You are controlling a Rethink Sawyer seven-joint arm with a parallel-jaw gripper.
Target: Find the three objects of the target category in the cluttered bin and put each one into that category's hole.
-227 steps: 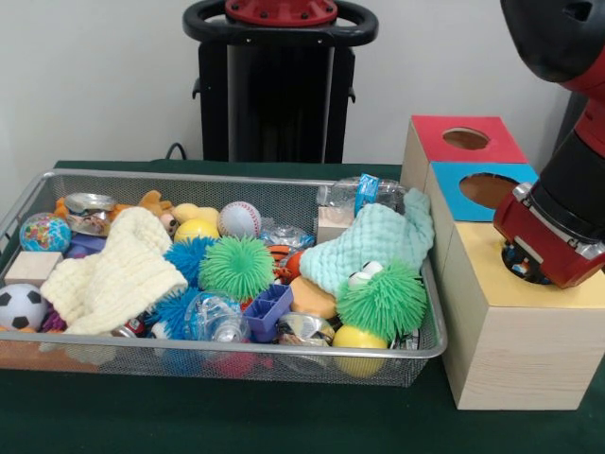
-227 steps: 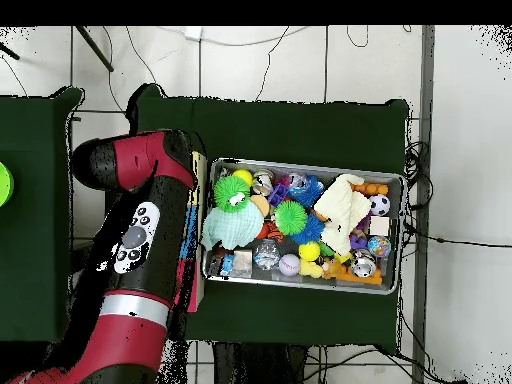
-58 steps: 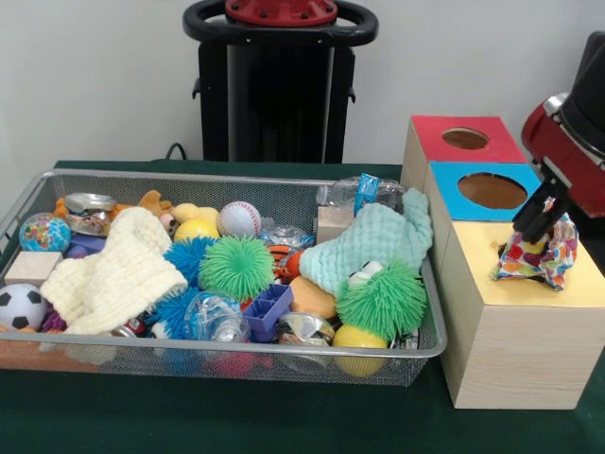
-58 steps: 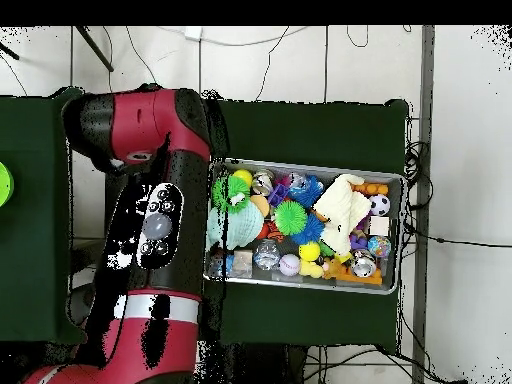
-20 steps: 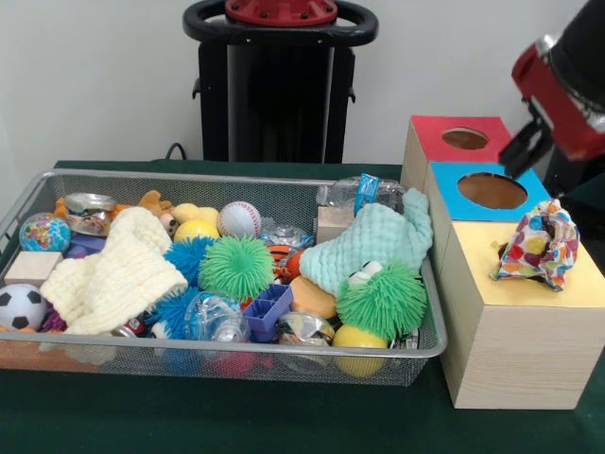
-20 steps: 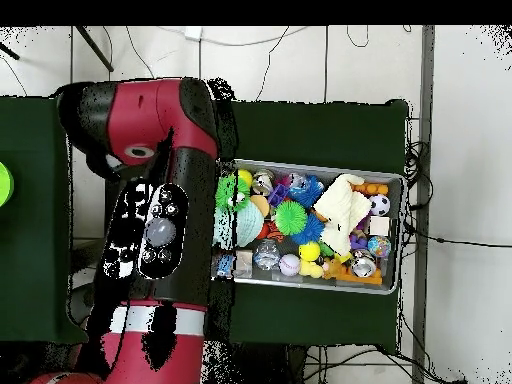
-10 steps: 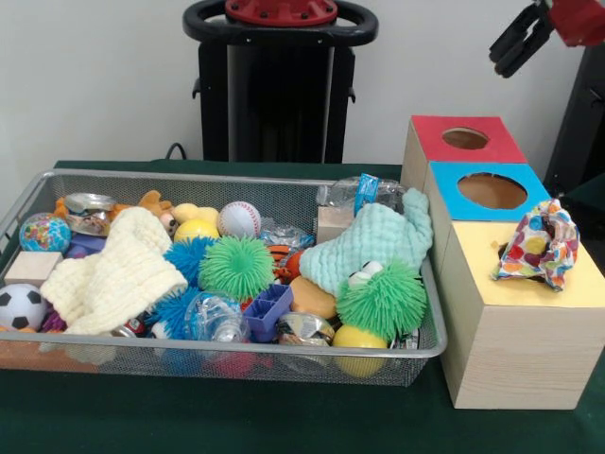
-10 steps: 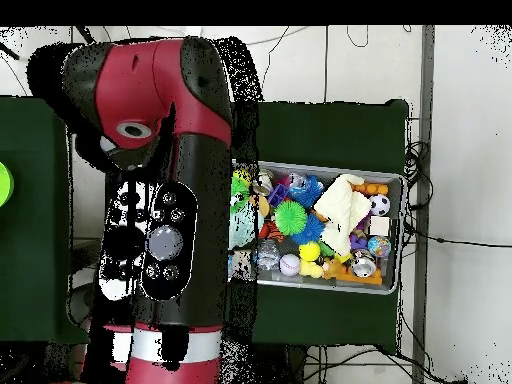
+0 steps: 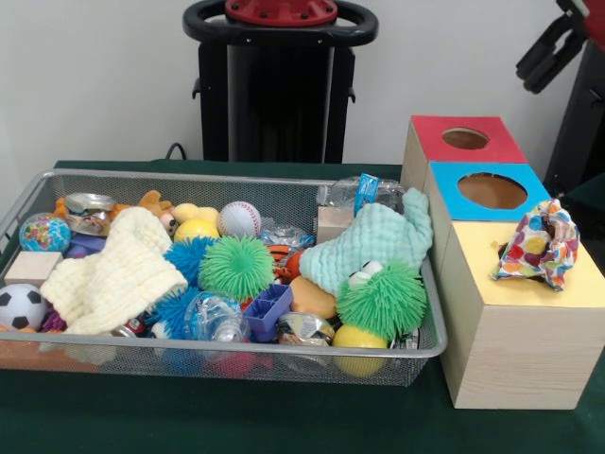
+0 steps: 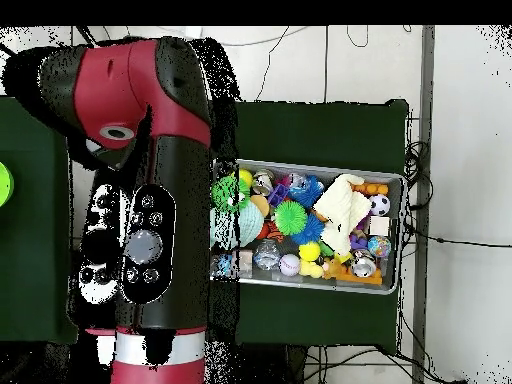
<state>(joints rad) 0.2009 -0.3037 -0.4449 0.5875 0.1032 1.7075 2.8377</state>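
The wire mesh bin (image 9: 236, 351) fills the left and middle of the table, full of toys; it also shows in the overhead view (image 10: 396, 182). In it lie a cream knitted cloth (image 9: 118, 270) and a mint green cloth (image 9: 373, 241). The yellow-topped wooden box (image 9: 487, 284) stands right of the bin. A crumpled multicoloured cloth (image 9: 537, 248) lies on its top, and its hole is hidden. My gripper (image 9: 529, 76) hangs high at the top right, above and behind the boxes, closed and empty.
Behind the yellow box stand a blue-topped box (image 9: 449, 180) and a red-topped box (image 9: 430, 128), each with an open round hole. Spiky green balls (image 9: 236, 268), a baseball (image 9: 239, 218) and a small football (image 9: 19, 306) lie in the bin. My arm (image 10: 150, 200) hides the boxes in the overhead view.
My gripper has risen from just above the boxes to the top right corner and shifted a little right. The multicoloured cloth stays on the yellow box.
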